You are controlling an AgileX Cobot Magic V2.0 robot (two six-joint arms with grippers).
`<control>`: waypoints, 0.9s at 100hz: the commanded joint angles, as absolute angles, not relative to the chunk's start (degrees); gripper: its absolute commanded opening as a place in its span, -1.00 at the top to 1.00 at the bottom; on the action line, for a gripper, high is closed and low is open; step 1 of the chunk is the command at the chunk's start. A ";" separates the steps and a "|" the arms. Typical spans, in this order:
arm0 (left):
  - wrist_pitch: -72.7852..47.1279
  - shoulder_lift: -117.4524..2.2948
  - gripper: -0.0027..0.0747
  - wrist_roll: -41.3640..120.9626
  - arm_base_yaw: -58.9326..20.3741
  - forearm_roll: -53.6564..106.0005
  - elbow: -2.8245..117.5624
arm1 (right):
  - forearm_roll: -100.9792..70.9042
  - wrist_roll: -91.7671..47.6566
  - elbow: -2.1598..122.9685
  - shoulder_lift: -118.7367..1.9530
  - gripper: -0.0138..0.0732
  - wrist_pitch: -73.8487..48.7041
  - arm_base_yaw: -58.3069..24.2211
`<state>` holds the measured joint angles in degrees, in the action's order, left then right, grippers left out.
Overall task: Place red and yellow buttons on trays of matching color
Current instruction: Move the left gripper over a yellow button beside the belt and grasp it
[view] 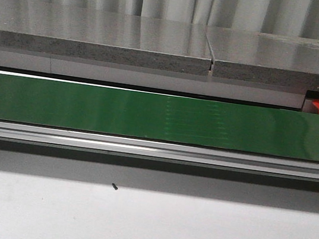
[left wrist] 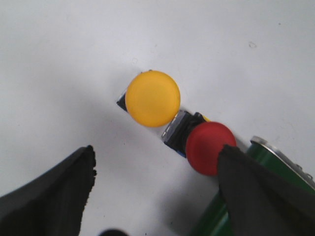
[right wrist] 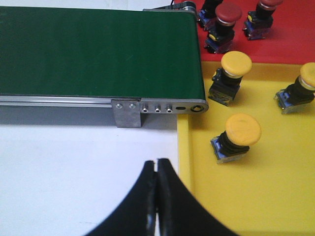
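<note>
In the left wrist view a yellow button (left wrist: 152, 98) and a red button (left wrist: 209, 147) lie side by side on the white table. My left gripper (left wrist: 156, 167) is open and empty above them, one finger next to the red button's cap. In the right wrist view my right gripper (right wrist: 157, 164) is shut and empty over the white table beside the yellow tray (right wrist: 256, 196), which holds three yellow buttons (right wrist: 236, 137). The red tray (right wrist: 290, 46) behind it holds red buttons (right wrist: 224, 27). Neither gripper shows in the front view.
The green conveyor belt (view: 160, 116) crosses the front view, with a grey stone shelf (view: 99, 41) behind it. Its end (right wrist: 98, 49) with the metal rail (right wrist: 157, 106) lies next to both trays. A belt end (left wrist: 256, 162) also lies by the red button.
</note>
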<state>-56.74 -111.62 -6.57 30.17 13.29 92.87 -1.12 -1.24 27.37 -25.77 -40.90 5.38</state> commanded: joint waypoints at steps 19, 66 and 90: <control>-55.73 -117.03 -0.39 -7.79 30.24 13.66 101.19 | -1.17 -1.27 28.89 -26.01 0.89 -37.00 5.35; -54.17 -121.08 0.06 -7.67 30.24 13.76 103.53 | -1.17 -1.27 28.89 -26.01 0.89 -37.00 5.35; -54.93 -120.06 0.31 -6.63 30.24 13.88 103.53 | -1.17 -1.27 28.89 -26.01 0.89 -37.00 5.35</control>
<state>-55.85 -124.64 -7.19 30.17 12.94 101.74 -1.12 -1.24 27.37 -25.77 -40.90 5.38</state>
